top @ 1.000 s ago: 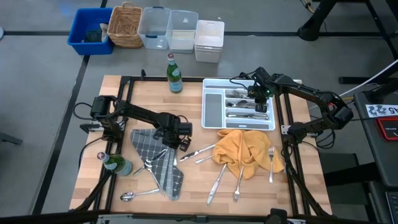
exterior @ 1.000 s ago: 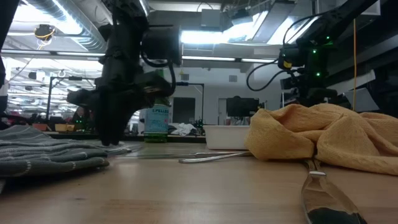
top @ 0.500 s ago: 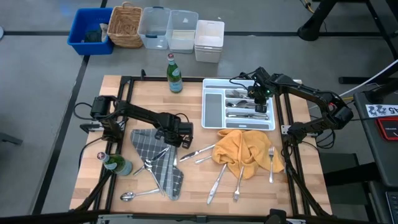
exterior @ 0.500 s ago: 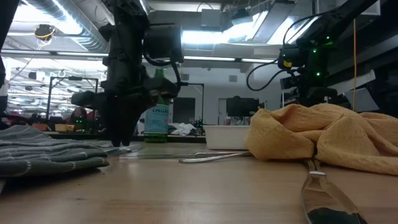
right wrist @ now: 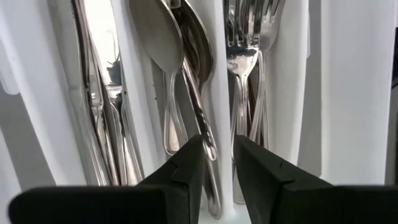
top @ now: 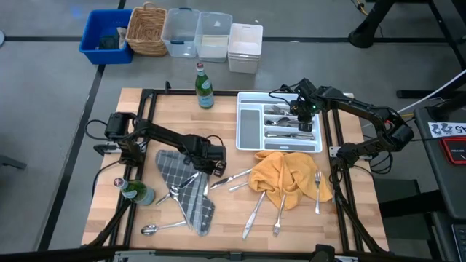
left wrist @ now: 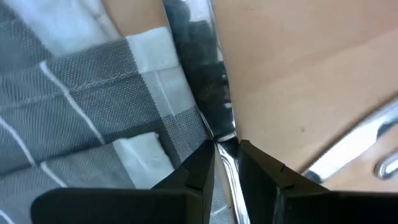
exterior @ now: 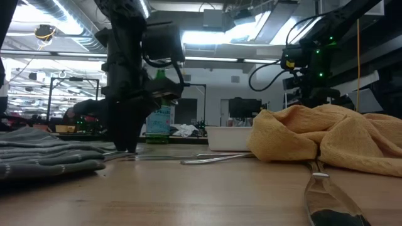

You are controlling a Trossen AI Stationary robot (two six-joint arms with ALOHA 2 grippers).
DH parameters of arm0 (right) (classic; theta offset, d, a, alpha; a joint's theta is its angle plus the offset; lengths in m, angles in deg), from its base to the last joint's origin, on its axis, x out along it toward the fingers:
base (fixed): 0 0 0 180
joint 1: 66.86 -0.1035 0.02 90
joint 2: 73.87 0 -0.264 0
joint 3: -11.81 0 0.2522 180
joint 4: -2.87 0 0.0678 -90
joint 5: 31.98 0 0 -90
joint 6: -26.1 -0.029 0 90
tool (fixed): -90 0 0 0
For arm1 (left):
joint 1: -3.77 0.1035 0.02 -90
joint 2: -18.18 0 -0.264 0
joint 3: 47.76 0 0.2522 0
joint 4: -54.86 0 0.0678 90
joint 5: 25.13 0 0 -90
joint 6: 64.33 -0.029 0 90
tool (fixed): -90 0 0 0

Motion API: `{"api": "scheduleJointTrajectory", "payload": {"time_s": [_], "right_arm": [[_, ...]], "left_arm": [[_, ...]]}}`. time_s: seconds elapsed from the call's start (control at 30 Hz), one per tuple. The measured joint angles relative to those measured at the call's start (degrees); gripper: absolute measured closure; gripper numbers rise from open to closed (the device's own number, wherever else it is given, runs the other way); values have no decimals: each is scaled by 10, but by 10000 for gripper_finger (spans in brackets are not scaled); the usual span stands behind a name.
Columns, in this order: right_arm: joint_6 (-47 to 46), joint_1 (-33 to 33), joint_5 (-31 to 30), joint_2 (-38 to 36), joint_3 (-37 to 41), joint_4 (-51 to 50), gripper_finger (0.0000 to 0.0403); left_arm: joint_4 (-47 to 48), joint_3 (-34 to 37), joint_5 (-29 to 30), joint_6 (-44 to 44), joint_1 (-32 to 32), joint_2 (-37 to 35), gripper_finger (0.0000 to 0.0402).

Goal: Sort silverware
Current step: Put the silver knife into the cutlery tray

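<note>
Loose silverware lies on the table: pieces (top: 237,178) beside a yellow cloth (top: 287,175), more (top: 266,212) at its near side, a fork (top: 317,191), a spoon (top: 164,228), and pieces (top: 178,195) on a grey checked cloth (top: 182,189). My left gripper (top: 215,171) points down at that cloth's right edge, shut on one shiny piece (left wrist: 199,68). My right gripper (top: 302,124) hangs over the white tray (top: 280,94), a little open (right wrist: 217,158); sorted spoons (right wrist: 168,68) and forks (right wrist: 245,50) lie in the compartments below it. My left gripper pinches the piece's narrow part (left wrist: 219,144) between its two fingers (left wrist: 198,167). The fingers come from above, pointing down, and stand across the piece. Its wider part (left wrist: 199,68) lies along the grey cloth's edge and the bare wood. In the low view the fingertips (exterior: 129,147) reach the tabletop.
A green bottle (top: 204,87) stands at the far edge beside the tray, another (top: 136,193) at the left by the grey cloth. Bins and a basket (top: 149,29) sit beyond the table. Bare wood (top: 226,218) shows between the two cloths.
My left gripper has sunk to the tabletop, shifted a little toward the table's right edge and tipped more upright. The grey cloth's near right part has drawn in slightly toward the left.
</note>
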State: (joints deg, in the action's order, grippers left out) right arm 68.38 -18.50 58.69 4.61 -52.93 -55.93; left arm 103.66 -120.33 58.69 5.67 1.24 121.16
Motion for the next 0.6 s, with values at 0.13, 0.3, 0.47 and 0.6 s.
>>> {"api": "scheduleJointTrajectory", "payload": {"time_s": [0.13,0.3,0.47,0.6], "right_arm": [[0,0,0,0,0,1,307],[0,0,0,0,0,0,307],[0,0,0,0,0,0,307],[0,0,0,0,0,0,307]], "left_arm": [[9,0,12,-28,0,0,341],[49,-1,48,-59,16,0,341],[76,0,64,-74,41,0,341],[70,0,64,-74,52,0,341]]}}
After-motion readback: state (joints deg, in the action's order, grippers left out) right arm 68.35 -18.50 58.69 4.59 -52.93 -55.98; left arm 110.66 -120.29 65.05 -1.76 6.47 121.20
